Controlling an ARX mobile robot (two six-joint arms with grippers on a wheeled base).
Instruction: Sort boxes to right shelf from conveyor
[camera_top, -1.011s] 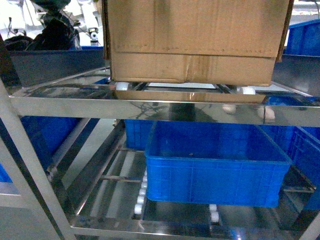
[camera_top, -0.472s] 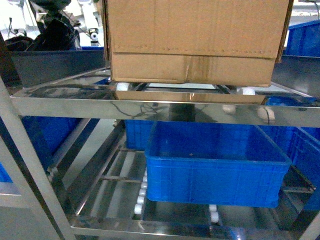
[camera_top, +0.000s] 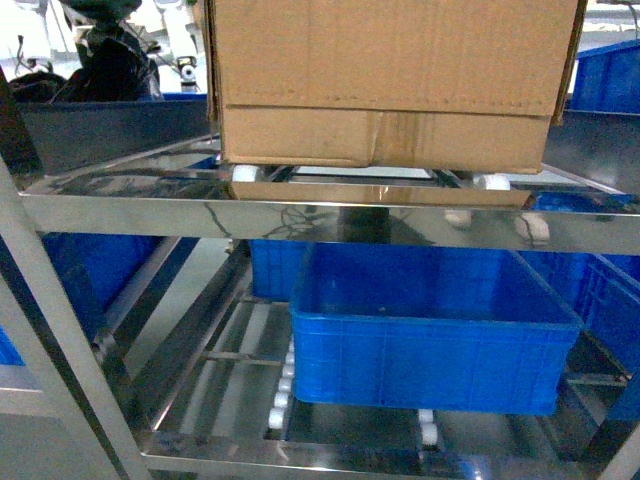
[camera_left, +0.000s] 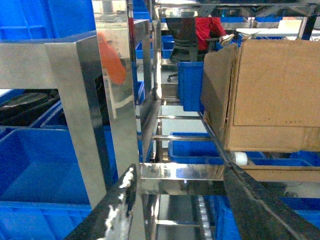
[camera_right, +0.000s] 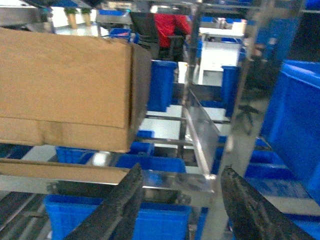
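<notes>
A large brown cardboard box (camera_top: 390, 80) rests on the top level of the stainless-steel right shelf (camera_top: 200, 215), standing on white rollers (camera_top: 243, 172). Neither gripper shows in the head view. In the left wrist view the box (camera_left: 270, 95) is up and to the right of my left gripper (camera_left: 180, 169), which is open and empty just in front of the shelf's front rail (camera_left: 200, 172). In the right wrist view the box (camera_right: 65, 90) lies up and to the left of my right gripper (camera_right: 182, 169), also open and empty near the shelf's corner (camera_right: 200, 182). The conveyor is out of view.
A blue crate (camera_top: 430, 330) sits on the shelf's lower roller level, with more blue crates behind it and to both sides (camera_left: 40, 170) (camera_right: 300, 125). A steel upright (camera_left: 95, 130) stands close on the left. A person in red (camera_right: 170, 27) sits far behind.
The box stays where it was on the top level. Only the reflections in the front rail shift slightly.
</notes>
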